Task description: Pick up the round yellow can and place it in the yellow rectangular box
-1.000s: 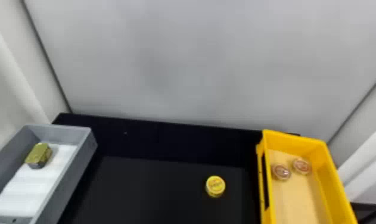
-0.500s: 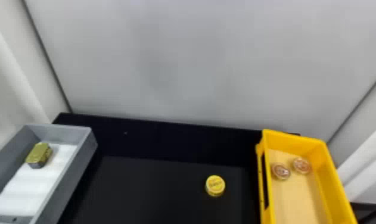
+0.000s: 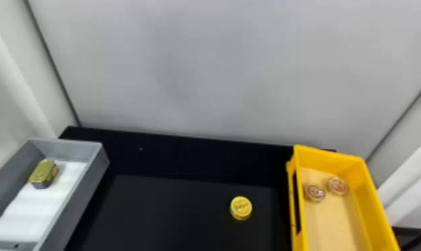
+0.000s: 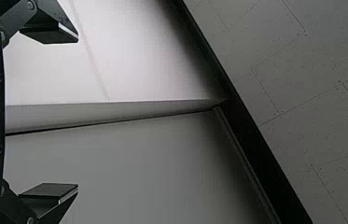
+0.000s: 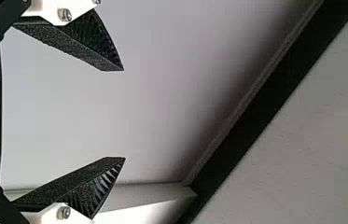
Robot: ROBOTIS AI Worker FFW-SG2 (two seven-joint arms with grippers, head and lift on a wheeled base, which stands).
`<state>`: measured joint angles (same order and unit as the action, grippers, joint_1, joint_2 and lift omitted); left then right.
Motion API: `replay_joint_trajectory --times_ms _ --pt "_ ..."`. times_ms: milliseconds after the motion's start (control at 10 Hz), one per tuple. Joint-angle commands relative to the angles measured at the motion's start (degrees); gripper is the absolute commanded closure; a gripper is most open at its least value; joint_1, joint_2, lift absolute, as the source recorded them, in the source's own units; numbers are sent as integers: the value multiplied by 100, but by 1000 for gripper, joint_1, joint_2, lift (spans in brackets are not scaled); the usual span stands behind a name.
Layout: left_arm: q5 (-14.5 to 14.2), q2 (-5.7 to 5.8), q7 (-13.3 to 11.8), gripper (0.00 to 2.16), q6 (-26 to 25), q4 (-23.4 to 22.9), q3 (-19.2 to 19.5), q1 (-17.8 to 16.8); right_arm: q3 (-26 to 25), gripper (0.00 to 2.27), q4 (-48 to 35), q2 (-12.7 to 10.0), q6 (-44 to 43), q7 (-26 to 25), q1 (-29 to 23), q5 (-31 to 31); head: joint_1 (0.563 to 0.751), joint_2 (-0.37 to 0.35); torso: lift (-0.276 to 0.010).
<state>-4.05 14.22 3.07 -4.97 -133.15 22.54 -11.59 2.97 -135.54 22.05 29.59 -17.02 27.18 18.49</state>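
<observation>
Can [image 3: 241, 208], box [image 3: 373, 197] and tray [image 3: 86, 197] on black table [image 3: 172, 213]

Black right end effector [image 5: 124, 114], ribbed wedge-shaped fingers [image 5: 71, 46], white brackets [image 5: 45, 9], silver screws [image 5: 65, 15]

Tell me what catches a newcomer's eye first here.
The bright yellow box stands at the right of the black table, with two round tins inside. Next comes the round yellow can, alone on the black surface to its left. At far left, a gold tin sits in a grey box.
</observation>
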Motion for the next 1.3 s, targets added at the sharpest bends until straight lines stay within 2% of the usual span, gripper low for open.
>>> replay_joint_trajectory --times_ms 0,200,400,600,900,1200 --pt "0 11 -17 147 -5 0 15 8 20 102 -77 -263 1957 103 367 -697 694 -78 -7" --pt "0 20 -26 147 -22 0 6 17 -183 101 63 -641 4094 1087 964 -803 694 -78 -7" --pt "0 29 -26 147 -22 0 24 43 -288 101 670 -641 5395 2353 1289 -882 694 -78 -7" --pt "-9 38 -26 147 -13 26 -11 43 -306 102 1592 -623 5756 3575 1254 -987 694 -78 -7" --pt "-9 29 -26 142 -13 70 -73 25 -148 102 2691 -658 5729 3857 964 -1700 694 -78 -7" --pt "-9 2 -26 142 -13 123 -152 -10 239 102 3605 -720 5562 4349 683 -1840 694 -78 -7"
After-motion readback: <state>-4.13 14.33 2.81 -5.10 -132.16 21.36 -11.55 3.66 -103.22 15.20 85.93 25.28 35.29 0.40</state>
